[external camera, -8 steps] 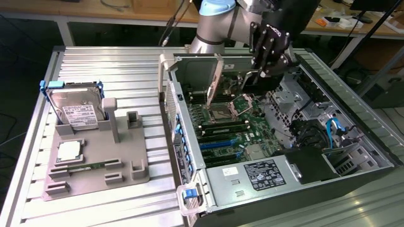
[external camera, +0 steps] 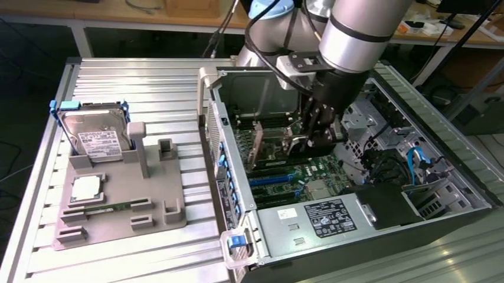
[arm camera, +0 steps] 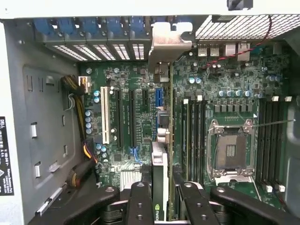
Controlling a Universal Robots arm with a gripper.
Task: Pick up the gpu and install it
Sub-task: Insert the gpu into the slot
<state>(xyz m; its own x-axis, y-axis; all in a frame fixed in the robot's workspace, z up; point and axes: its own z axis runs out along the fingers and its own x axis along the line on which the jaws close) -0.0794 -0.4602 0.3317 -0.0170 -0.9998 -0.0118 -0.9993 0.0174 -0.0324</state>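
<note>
Jaws clamped on gpu [arm camera: 160, 161] - card edge-on inside computer case [external camera: 260, 91], over motherboard [arm camera: 126, 122], bracket [arm camera: 169, 44] at rear slots. Hard drive [external camera: 96, 138] on counter [external camera: 141, 76], well apart.

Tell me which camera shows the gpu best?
The wrist view: the gpu runs edge-on through the middle, whole length, from the tool to its silver bracket. The exterior view shows part of its greenish side, inside the computer case.
</note>
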